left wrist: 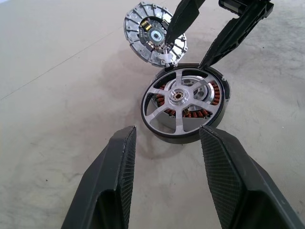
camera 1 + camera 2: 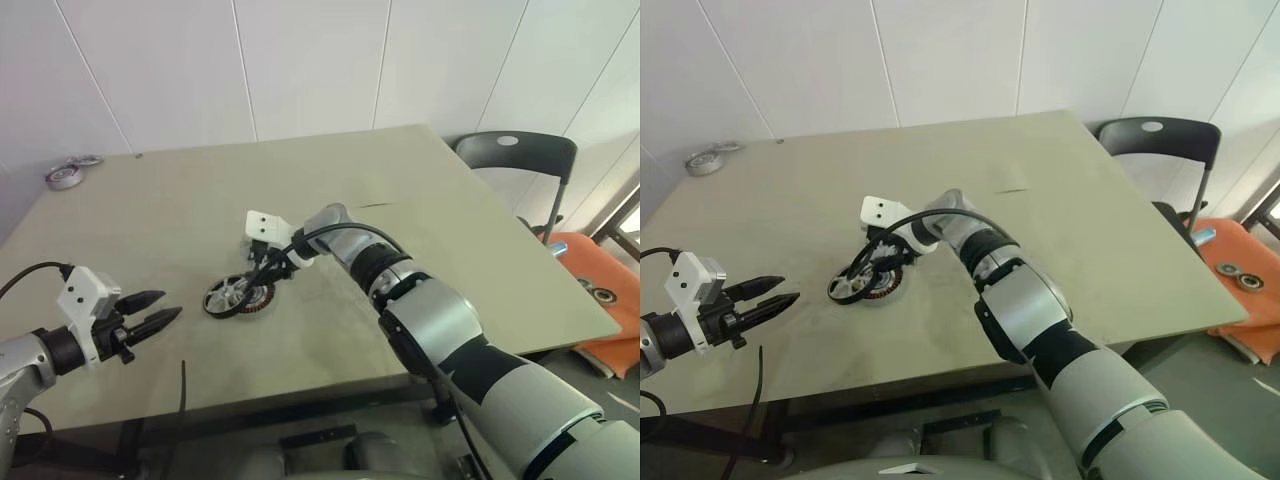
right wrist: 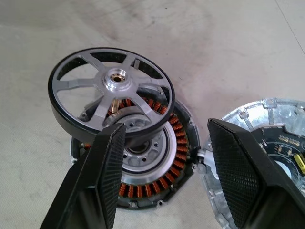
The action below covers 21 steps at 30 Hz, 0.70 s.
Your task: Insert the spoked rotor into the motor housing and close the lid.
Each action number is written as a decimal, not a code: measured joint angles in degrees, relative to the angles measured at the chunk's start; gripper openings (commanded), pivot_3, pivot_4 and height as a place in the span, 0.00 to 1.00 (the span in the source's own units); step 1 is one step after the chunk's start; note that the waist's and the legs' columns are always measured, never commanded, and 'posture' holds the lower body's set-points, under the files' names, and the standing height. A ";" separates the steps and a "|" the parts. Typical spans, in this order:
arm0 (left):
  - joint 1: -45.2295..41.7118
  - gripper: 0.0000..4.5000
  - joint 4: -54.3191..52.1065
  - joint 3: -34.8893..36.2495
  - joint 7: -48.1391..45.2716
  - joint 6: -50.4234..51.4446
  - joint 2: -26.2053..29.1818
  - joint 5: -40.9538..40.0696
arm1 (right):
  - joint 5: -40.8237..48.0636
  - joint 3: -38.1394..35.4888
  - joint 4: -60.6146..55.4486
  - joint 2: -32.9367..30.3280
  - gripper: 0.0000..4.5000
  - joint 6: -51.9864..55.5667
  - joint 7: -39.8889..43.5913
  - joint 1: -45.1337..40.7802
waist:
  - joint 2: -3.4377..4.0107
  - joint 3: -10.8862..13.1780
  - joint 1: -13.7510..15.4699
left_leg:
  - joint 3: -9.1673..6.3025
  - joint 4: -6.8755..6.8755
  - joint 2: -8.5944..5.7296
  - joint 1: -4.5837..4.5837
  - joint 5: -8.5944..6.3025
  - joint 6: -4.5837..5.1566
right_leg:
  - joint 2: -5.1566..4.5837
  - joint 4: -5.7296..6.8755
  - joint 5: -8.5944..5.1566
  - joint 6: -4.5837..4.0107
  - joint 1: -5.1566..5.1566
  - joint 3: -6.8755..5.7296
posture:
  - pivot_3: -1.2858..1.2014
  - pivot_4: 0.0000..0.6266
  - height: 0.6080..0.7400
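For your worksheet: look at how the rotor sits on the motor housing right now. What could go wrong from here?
1. The spoked rotor leans tilted on the motor housing, not seated; it may jam or slide off.
2. The right gripper stands open around it, so nothing steadies it.
3. The lid lies close by; a fingertip could knock it.

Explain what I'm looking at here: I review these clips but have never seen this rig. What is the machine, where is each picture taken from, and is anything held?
It is a humanoid robot with two arms. Two pictures come from its head camera, looking down on a table. The other two come from wrist cameras, looking along each tool's black fingers. On the table sits the motor housing, ringed with copper windings. The spoked rotor rests tilted on it, not yet seated. Beside them lies a round silver lid. The right tool stands open just above these parts, holding nothing. The left tool hovers open off to the side, empty. A tape roll lies at the far corner.
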 measured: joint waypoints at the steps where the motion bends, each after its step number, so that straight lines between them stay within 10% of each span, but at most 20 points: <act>1: -0.03 0.50 0.01 -0.08 0.00 -0.01 -0.01 0.00 | 0.14 -0.25 0.00 -0.04 0.64 0.16 -0.13 0.00 | 0.00 0.00 0.00 | 0.00 0.00 0.00 0.00 0.00 0.00 | 0.00 0.00 0.00 0.00 0.00 0.00 | 0.52 0.00 1.00; 21: -2.66 0.50 2.28 -1.15 -0.18 -0.34 -0.03 0.00 | 7.81 -8.01 -0.75 -2.81 0.64 8.15 7.25 -2.54 | -0.04 -0.02 0.05 | 0.00 0.00 0.00 -0.02 0.00 0.00 | -0.01 -0.01 0.00 0.00 0.00 0.00 | 0.52 0.00 1.00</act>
